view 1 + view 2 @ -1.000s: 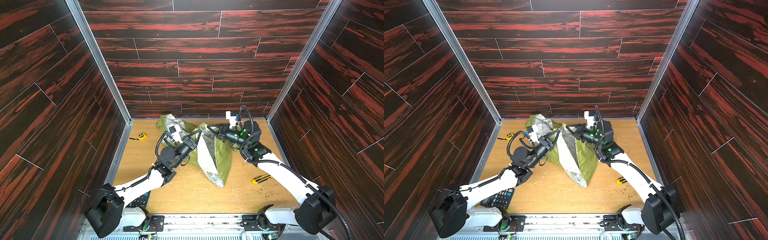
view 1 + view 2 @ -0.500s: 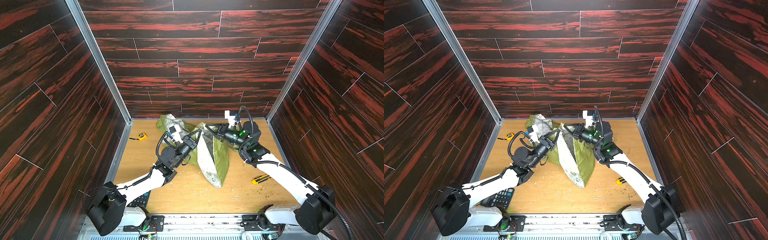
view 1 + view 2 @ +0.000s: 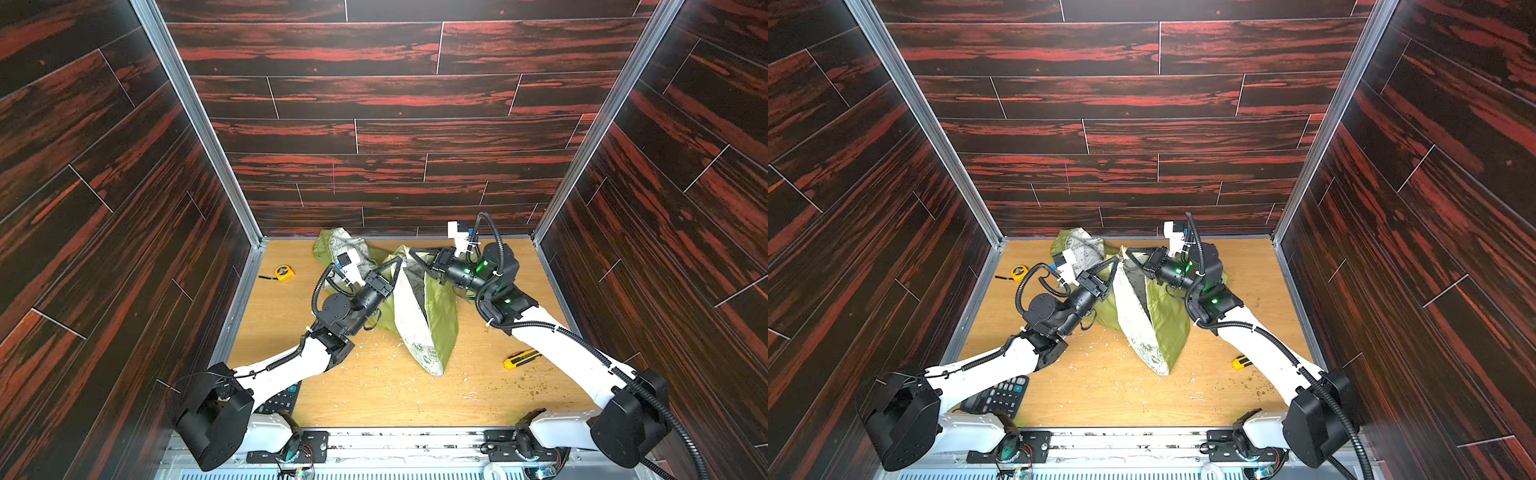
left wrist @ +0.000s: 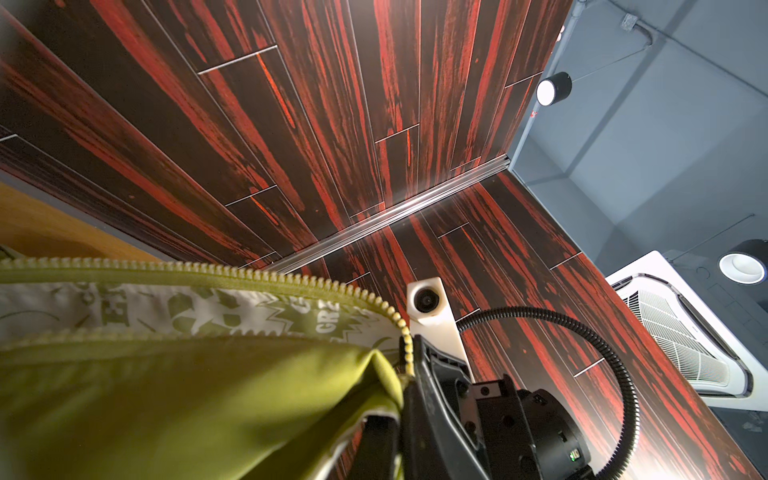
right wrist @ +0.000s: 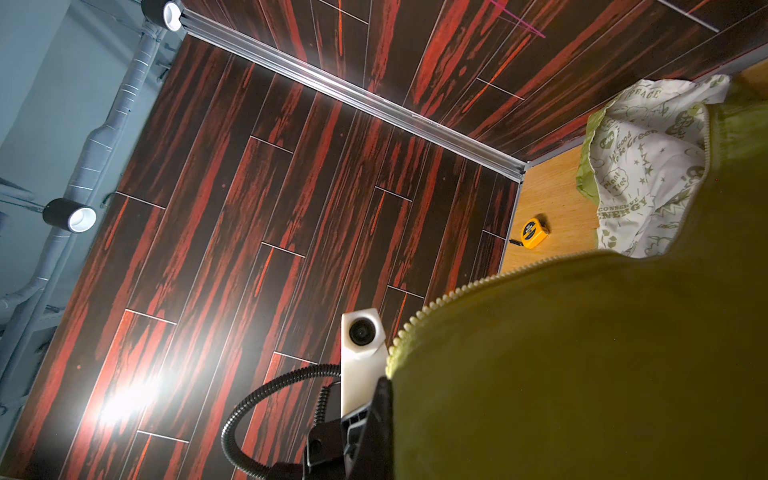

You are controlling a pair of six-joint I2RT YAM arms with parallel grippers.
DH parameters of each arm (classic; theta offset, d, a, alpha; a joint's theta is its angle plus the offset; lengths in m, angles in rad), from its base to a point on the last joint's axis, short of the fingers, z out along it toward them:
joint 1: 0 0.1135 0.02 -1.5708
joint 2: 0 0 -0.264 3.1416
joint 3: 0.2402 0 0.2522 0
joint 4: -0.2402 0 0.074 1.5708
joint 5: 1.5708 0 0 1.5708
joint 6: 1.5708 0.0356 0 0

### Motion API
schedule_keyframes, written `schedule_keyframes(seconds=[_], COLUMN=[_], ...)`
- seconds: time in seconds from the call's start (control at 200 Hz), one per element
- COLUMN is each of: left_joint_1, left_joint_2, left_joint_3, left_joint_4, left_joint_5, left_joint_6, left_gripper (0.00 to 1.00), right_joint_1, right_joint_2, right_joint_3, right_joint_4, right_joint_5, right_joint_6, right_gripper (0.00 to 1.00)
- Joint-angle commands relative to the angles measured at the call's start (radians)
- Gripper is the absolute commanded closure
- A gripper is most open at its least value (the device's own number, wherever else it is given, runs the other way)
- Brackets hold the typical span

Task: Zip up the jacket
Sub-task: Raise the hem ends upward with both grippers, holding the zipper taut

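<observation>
At far left on the worktop (image 3: 374,399): a yellow tape measure (image 3: 282,272). Left gripper (image 3: 398,262), clenched on the jacket (image 3: 419,320); right gripper (image 3: 412,251), clenched on its zipper edge (image 4: 316,286). The jacket hangs tent-like from both at mid-worktop, its lower end touching the surface. At right: a yellow utility knife (image 3: 521,359).

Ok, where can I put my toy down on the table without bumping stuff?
Best is the wide bare strip at the front of the table, between the calculator and the knife. A smaller patch lies between the tape measure and the left arm. The back middle is crowded: the jacket, held up there, and the right arm.
</observation>
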Motion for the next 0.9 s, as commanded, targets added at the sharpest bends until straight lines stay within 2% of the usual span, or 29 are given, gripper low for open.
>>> schedule_keyframes(seconds=[0.0, 0.446, 0.892], left_joint_1=[0.005, 0.005, 0.005], left_joint_2=[-0.006, 0.006, 0.036], left_joint_3=[0.012, 0.018, 0.105], left_joint_4=[0.074, 0.090, 0.124], left_joint_5=[-0.013, 0.006, 0.067], left_joint_6=[-0.008, -0.028, -0.076], left_gripper=[1.00, 1.00, 1.00], right_joint_1=[0.011, 0.022, 0.038], right_joint_2=[0.023, 0.028, 0.005], right_joint_3=[0.042, 0.061, 0.125], right_joint_4=[0.020, 0.016, -0.099], right_joint_5=[0.004, -0.007, -0.007], right_joint_6=[-0.001, -0.013, -0.132], right_gripper=[1.00, 1.00, 1.00])
